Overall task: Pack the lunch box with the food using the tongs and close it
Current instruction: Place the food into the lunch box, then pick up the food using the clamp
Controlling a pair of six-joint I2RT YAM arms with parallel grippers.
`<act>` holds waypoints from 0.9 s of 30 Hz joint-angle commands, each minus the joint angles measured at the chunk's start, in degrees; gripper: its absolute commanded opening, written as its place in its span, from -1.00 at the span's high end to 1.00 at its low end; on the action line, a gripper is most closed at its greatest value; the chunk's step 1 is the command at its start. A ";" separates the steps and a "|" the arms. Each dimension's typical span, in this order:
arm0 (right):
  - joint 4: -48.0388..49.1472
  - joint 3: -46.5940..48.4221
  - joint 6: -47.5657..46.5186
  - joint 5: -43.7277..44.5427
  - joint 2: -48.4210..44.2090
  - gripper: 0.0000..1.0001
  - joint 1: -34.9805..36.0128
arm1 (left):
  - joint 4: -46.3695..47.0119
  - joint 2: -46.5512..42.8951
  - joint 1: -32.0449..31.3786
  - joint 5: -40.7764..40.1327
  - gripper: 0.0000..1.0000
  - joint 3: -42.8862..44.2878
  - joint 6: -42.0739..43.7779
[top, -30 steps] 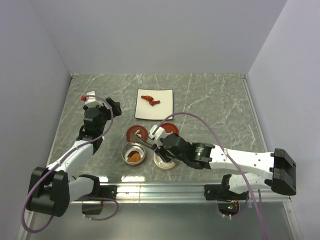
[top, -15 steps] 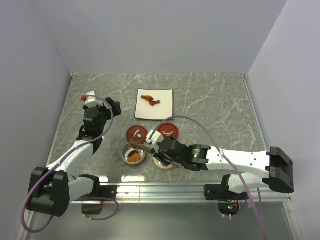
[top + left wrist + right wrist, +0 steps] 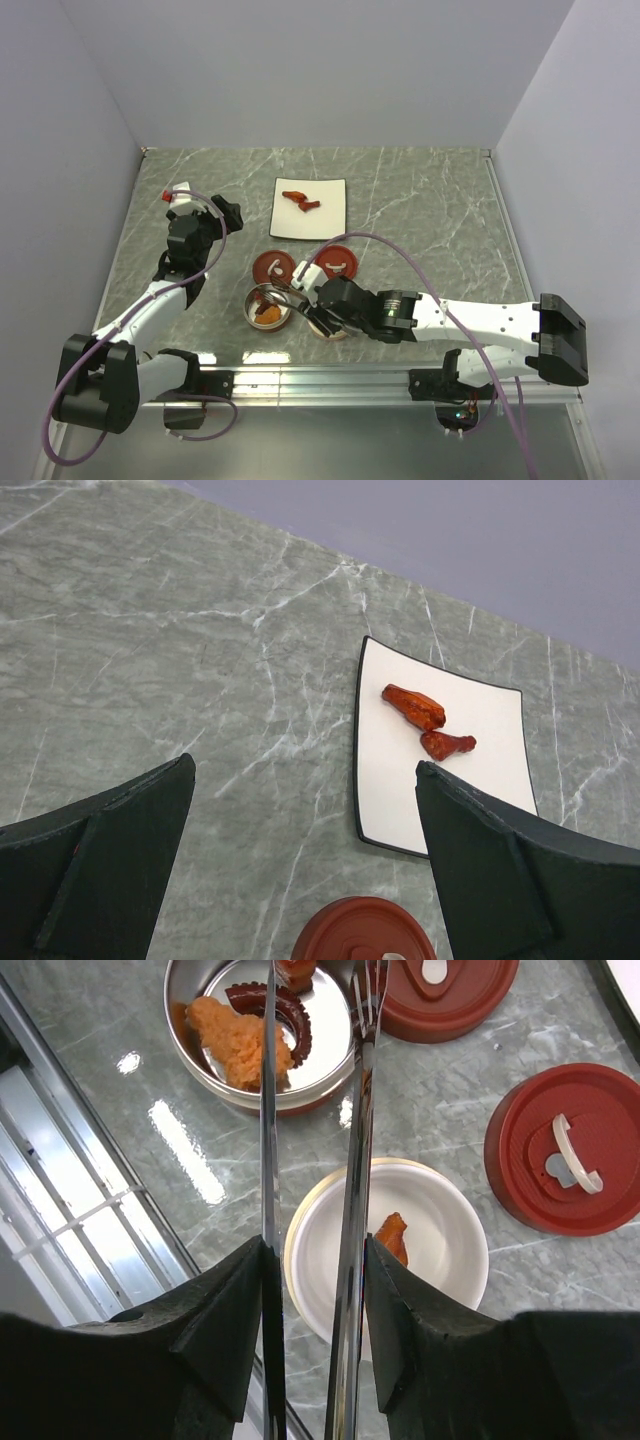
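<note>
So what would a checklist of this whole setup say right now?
Surface: green marble table.
Job's things: plate holds two morsels; steel tin holds several; white bowl holds one; two red lids lie off.
Clutter: nothing seen.
Grippers: left gripper open, empty; right gripper grips tongs, tips over the tin.
Cables: purple cables loop along both arms.
Surroundings: plain walls.

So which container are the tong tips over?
The tongs reach over the shiny steel container, holding orange and dark red morsels; the white-lined one holds a single piece.
</note>
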 commanded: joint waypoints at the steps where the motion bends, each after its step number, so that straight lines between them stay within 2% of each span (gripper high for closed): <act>1: 1.42 2.44 -0.03 2.09 -0.25 0.00 0.44 | 2.59 -1.45 -0.18 -0.41 -0.99 -0.34 -0.15; 11: 3.70 3.50 -3.00 7.28 -1.57 -0.02 -1.31 | 2.68 -1.28 -0.18 -0.41 -0.99 -0.25 -0.06; 22: 10.20 6.84 -8.81 2.72 5.28 -0.02 -18.96 | 2.77 -1.10 -0.18 -0.94 -0.99 -0.25 0.20; 27: 12.49 11.14 -11.97 -1.33 11.52 -0.02 -25.04 | 2.77 -1.10 -0.18 -0.85 -0.99 -0.16 0.11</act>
